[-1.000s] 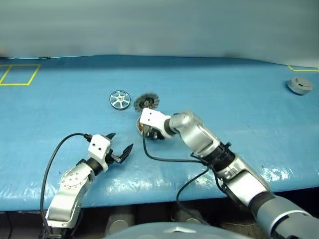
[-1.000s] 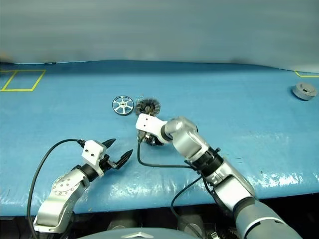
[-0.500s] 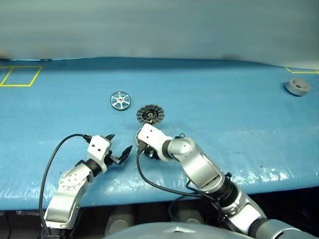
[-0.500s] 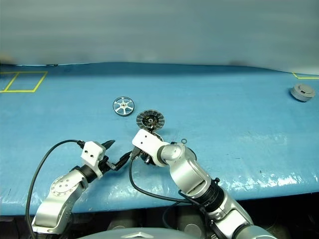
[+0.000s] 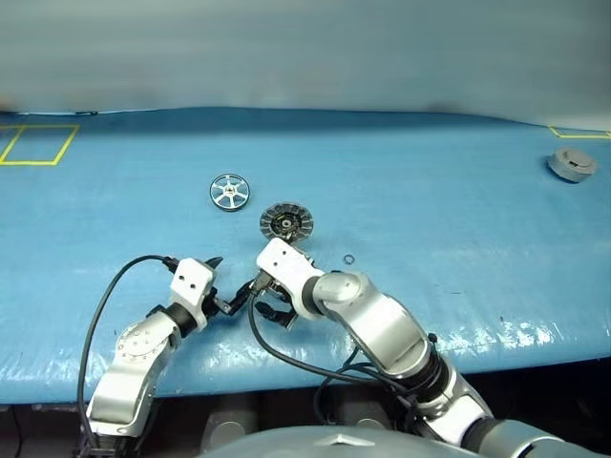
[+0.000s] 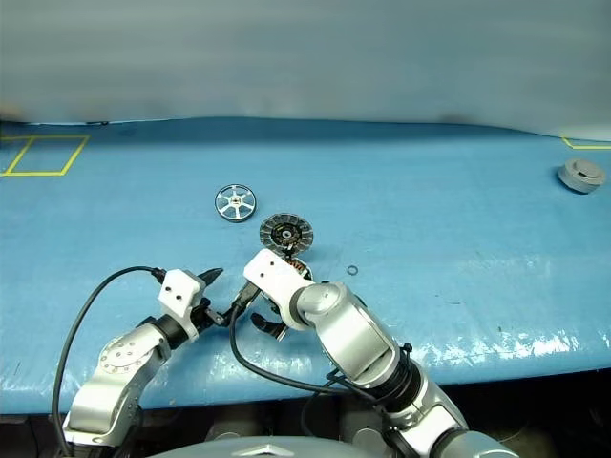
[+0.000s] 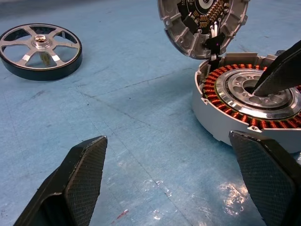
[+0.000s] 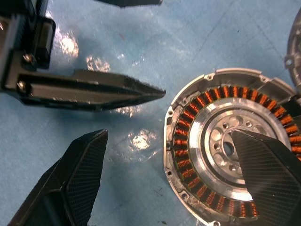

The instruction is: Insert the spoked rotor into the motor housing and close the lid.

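2 pincers spread; right pincer [image 6: 270,316] pulled back off motor housing [image 7: 249,101], lid [image 5: 286,222] now open.

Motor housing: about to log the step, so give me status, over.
Both grippers, left and right, open, holding nothing. Motor housing open, windings bare, lid standing up. Spoked rotor flat on table, apart. Right finger over the housing mouth.

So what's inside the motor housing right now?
Inside the motor housing sits a ring of copper-brown windings around a silver hub with small holes. No rotor is in it; the spoked rotor lies apart on the table. One right tool finger covers part of the ring.
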You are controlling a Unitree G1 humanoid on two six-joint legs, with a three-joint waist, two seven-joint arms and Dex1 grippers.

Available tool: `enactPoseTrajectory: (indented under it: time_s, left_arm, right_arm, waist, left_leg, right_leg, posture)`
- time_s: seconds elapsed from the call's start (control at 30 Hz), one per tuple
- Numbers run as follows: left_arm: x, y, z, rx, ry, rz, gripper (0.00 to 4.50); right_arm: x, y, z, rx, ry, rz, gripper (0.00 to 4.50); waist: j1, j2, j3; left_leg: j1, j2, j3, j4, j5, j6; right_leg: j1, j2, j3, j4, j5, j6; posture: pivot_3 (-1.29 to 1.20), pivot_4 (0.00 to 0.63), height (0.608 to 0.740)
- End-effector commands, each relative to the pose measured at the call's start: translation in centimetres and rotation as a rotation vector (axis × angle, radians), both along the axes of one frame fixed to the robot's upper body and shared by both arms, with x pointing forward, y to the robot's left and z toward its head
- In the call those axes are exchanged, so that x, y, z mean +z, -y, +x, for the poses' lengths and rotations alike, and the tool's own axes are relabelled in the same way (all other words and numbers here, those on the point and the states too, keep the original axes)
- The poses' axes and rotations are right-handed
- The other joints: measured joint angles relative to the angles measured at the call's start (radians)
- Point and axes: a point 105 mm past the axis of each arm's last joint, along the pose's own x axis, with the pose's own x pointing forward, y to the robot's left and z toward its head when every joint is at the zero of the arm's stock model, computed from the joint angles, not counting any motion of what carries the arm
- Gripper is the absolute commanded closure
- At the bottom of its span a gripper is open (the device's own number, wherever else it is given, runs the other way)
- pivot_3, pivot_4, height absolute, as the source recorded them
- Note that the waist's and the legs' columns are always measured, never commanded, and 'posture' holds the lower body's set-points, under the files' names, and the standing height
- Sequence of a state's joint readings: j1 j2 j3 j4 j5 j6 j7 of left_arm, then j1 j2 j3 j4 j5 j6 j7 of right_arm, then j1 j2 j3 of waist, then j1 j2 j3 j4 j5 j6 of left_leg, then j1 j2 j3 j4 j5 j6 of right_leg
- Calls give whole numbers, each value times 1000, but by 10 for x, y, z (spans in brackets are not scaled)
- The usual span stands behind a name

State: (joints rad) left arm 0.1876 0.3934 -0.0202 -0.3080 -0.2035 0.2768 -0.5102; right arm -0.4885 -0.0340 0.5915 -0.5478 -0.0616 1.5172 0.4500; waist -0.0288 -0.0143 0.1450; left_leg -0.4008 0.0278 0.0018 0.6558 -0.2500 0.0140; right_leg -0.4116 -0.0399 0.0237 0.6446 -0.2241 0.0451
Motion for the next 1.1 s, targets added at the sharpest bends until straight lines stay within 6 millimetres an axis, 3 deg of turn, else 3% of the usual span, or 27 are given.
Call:
enactPoseTrajectory:
  time_s: [0.03,0.2,0.33,0.47,0.53,0.67,0.8,0.93,1.1]
  left_arm:
    - [6,6,0,-22,22,-16,0]
    - [7,7,1,-27,27,-19,0]
    - [9,7,1,-32,39,-19,0]
    - [11,5,0,-37,68,7,0]
    - [13,5,0,-38,82,8,0]
    - [14,5,-1,-51,83,5,0]
    - [17,6,0,-59,98,5,0]
    - [17,8,0,-72,107,12,0]
    - [19,8,-1,-88,107,11,0]
  right_arm:
    - [31,-8,-4,25,66,84,18]
    - [51,-5,-4,24,98,138,18]
    - [66,11,-5,55,114,317,18]
    - [71,52,7,-63,225,435,18]
    - [69,76,16,-144,320,404,18]
    - [39,116,24,-302,317,342,18]
    - [1,137,34,-480,296,314,18]
    - [-26,135,45,-600,290,333,18]
    - [-46,126,54,-675,289,351,18]
  waist:
    - [-1,0,0]
    - [-3,0,1]
    - [-2,0,1]
    - [0,0,1]
    - [0,0,2]
    - [1,0,2]
    - [0,0,2]
    - [-1,0,2]
    - [1,0,2]
  left_leg:
    - [0,0,0,0,0,0]
    - [0,0,-1,-1,0,0]
    - [-1,0,-2,-1,0,0]
    - [-1,-1,-3,-1,0,1]
    - [-4,-1,-2,-1,0,1]
    - [-4,-2,-2,-1,0,1]
    - [-4,-1,-1,-2,0,0]
    - [-4,0,0,-2,0,0]
    - [-4,0,0,-2,0,0]
  right_leg:
    - [0,0,0,0,0,0]
    - [-1,-1,-1,-1,0,0]
    - [-1,-2,-2,-1,-1,1]
    - [1,-5,-2,-2,-2,3]
    - [1,-4,-2,-1,-2,3]
    - [0,-3,-2,-1,-2,4]
    - [0,-1,-2,-1,-3,4]
    - [-1,0,-1,0,-5,6]
    - [-1,0,0,-1,-5,6]
  posture:
    - [0,150,740]
    - [0,150,740]
    - [0,150,740]
    - [0,150,740]
    - [0,150,740]
    - [0,150,740]
    - [0,150,740]
    - [0,150,740]
    - [0,150,740]
